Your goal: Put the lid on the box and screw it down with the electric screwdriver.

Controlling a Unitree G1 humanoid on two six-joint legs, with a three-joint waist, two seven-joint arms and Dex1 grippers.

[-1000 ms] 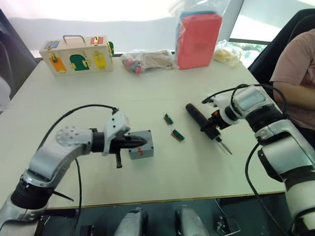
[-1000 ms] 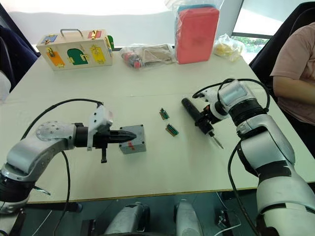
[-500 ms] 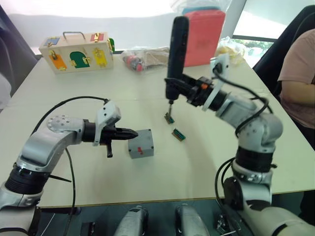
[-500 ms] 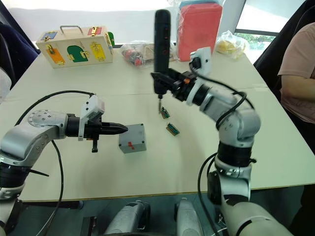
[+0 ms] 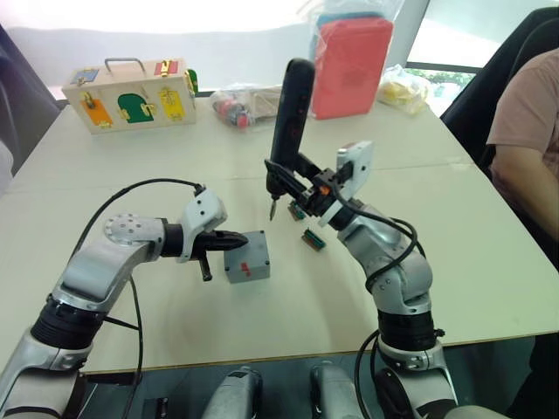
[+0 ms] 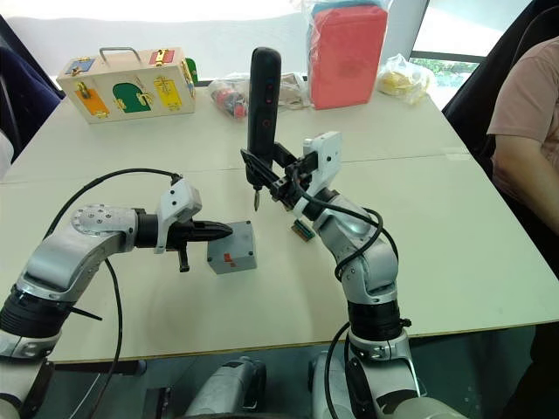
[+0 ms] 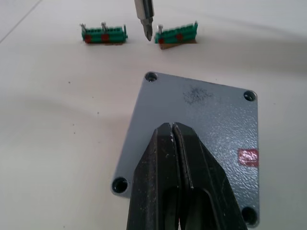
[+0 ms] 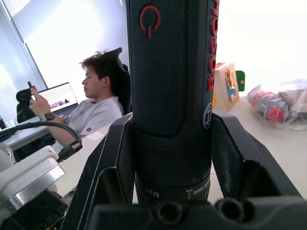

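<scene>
Right gripper (image 6: 281, 179), clamped on the electric screwdriver (image 6: 261, 96), has swung it nearer the box (image 6: 231, 249) since half a second ago; bit hangs beside it. Lid (image 7: 192, 143) already seated. Left gripper (image 7: 172, 139), fingers pressed together, rests on the lid. Screwing appears next.

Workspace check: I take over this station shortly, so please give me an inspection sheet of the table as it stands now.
Surface: pale table, seam across it.
Job's things: lid sits on the grey box, red mark on its side, screw holes at the corners; electric screwdriver held upright, bit down, off the box; two green holders with screws standing in them.
Clutter: wooden latch box; red case in a bag; bagged items.
Grippers: left gripper shut, tips at the lid; right gripper clamps the screwdriver.
Cables: black cable loops over the left arm.
Surroundings: seated person at the right.
</scene>
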